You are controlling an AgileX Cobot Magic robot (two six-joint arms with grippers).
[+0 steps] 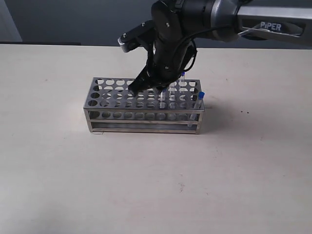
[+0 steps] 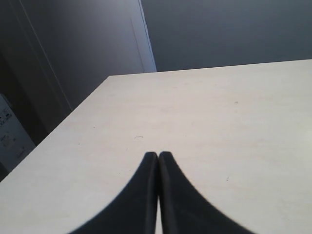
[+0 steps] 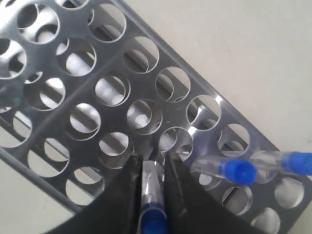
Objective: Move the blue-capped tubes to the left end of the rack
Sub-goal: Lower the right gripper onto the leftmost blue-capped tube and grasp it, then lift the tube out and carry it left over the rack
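- Where the right gripper (image 3: 152,165) pinches one tube (image 3: 151,183), its arm hides part of the rack (image 1: 105,115).
- Two more tubes (image 3: 237,170) stand at its right end.
- Left gripper (image 2: 158,155) closed, over table (image 2: 219,107).

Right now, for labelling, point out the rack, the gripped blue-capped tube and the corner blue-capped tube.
rack (image 1: 141,121): exterior view, front rail.
gripped blue-capped tube (image 3: 152,187): right wrist view, clear barrel.
corner blue-capped tube (image 1: 201,95): exterior view, blue cap.

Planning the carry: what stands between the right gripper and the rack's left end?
Only empty holes in the rack; no tube stands left of the right gripper, which pinches a blue-capped tube. The exterior view shows it.
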